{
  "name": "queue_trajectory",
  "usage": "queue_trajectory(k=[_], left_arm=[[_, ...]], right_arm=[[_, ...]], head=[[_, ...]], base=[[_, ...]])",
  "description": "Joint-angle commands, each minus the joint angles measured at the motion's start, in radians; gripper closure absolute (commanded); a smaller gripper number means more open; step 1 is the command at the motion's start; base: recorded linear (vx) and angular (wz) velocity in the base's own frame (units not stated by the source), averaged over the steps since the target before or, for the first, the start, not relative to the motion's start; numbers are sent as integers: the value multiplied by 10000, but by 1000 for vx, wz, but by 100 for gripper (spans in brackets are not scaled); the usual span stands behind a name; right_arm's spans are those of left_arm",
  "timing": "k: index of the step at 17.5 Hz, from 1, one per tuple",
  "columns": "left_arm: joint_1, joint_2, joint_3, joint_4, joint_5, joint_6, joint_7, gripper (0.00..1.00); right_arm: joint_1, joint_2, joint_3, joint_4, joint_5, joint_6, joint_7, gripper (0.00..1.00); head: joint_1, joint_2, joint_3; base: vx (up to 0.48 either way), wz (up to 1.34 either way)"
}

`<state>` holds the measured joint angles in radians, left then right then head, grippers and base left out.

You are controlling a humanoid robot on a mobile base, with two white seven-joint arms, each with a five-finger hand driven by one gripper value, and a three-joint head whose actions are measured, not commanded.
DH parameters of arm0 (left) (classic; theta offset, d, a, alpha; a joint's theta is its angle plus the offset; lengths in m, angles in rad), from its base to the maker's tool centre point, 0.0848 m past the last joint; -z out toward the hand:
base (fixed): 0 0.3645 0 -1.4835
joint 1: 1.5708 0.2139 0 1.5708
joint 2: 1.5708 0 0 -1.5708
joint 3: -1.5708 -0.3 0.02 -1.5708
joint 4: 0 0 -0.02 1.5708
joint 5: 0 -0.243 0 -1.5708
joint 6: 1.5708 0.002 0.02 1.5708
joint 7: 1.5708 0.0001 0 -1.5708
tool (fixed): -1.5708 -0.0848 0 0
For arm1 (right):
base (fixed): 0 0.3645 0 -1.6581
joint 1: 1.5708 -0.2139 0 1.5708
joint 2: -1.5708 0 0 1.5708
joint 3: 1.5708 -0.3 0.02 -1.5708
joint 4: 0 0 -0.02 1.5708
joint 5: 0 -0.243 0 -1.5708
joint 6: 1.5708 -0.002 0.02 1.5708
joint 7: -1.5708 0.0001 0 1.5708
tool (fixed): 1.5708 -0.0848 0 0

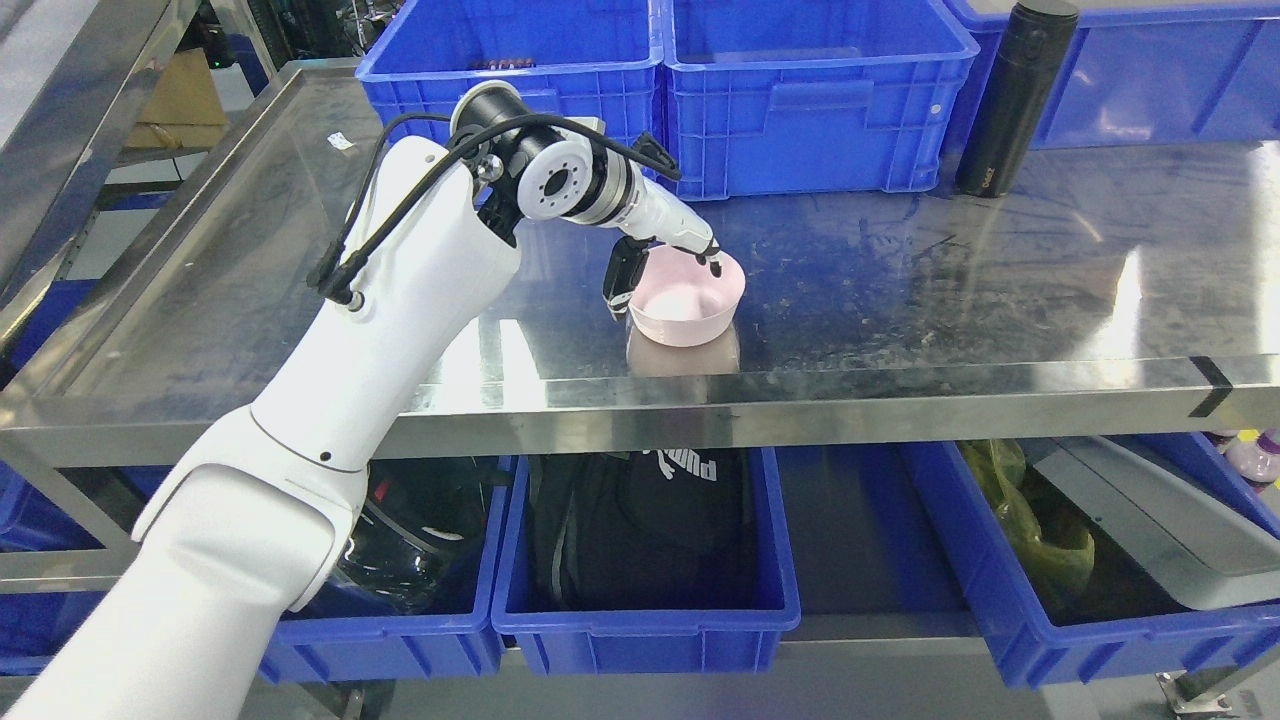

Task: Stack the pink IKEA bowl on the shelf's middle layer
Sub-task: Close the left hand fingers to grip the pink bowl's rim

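Observation:
A pink bowl (690, 300) sits upright on the steel shelf (900, 300), at about the middle and near the front edge. My left hand (662, 268) reaches in from the lower left and straddles the bowl's left rim. One finger lies over the rim inside the bowl and a dark thumb is beside the outside wall. Only a single pink bowl shows; whether another is nested under it cannot be told. The right arm is out of view.
Blue crates (810, 90) line the back of the shelf. A black flask (1010, 95) stands upright at the back right. Below the shelf, more blue bins (650, 610) hold bags and other items. A raised steel lip (800, 400) runs along the shelf front.

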<state>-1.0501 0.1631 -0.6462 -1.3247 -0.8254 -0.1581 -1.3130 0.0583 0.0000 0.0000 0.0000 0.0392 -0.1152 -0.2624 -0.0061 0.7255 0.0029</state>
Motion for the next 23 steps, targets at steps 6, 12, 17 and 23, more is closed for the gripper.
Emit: queue_trajectory(k=[6, 12, 17, 23], left_arm=[[745, -326, -43, 69, -60, -75, 488, 10], [699, -511, 201, 896, -75, -304, 978, 44], [775, -925, 1520, 1956, -366, -2206, 1134, 93], [806, -1457, 4200, 1788, -260, -3509, 1364, 100]], right_arm=[[0, -175, 31, -175, 6, 1, 1, 0], [0, -175, 46, -175, 6, 1, 1, 0], [0, -175, 46, -175, 6, 1, 1, 0], [0, -175, 46, -175, 6, 1, 1, 0]], head=[[0, 0, 0], [0, 0, 0], [0, 0, 0], [0, 0, 0]], base=[[0, 0], [0, 0], [0, 0], [0, 0]])
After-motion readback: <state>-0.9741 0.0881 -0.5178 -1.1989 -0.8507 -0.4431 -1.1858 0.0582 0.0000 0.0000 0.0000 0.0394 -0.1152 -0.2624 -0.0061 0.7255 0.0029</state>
